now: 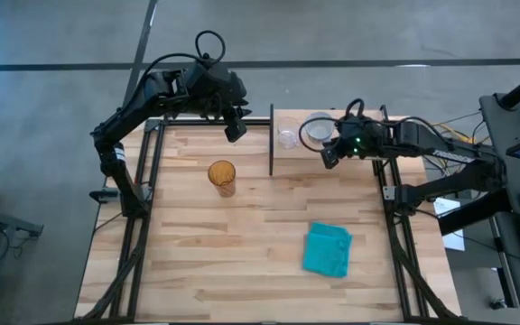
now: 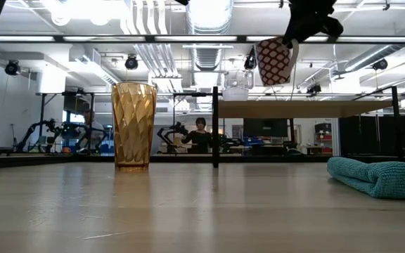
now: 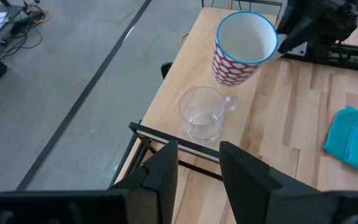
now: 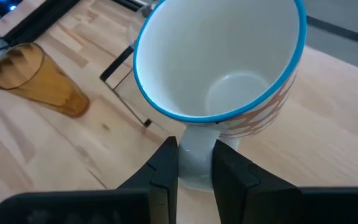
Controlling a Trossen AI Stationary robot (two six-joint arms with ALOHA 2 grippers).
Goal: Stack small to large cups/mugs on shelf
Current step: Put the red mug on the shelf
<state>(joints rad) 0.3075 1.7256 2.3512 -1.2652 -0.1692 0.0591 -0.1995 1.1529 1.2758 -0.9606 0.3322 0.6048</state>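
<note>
A mug (image 1: 317,131), white inside with a red-and-white patterned outside and a blue rim, hangs in my right gripper (image 1: 330,155) above the light-wood shelf (image 1: 395,162). In the low view the mug (image 2: 274,60) is clear of the shelf board (image 2: 287,109). A small clear glass cup (image 1: 287,138) stands on its base on the shelf's left part, just left of the mug. A tall amber tumbler (image 1: 223,177) stands upright on the table left of the shelf. My left gripper (image 3: 197,171) is open and empty, off the shelf's left edge, above the table's far side. My right gripper pinches the mug's white handle (image 4: 194,152) between its two fingers (image 4: 163,171). The fingers come from the table's right and near side, slanting down. The mug (image 4: 222,62) is lifted clear of the shelf, mouth up, a little tilted.
A teal cloth (image 1: 328,248) lies on the table near the right front. The shelf's thin black post (image 2: 215,126) stands between the tumbler and the shelf. People show in the room behind the table in the low view.
</note>
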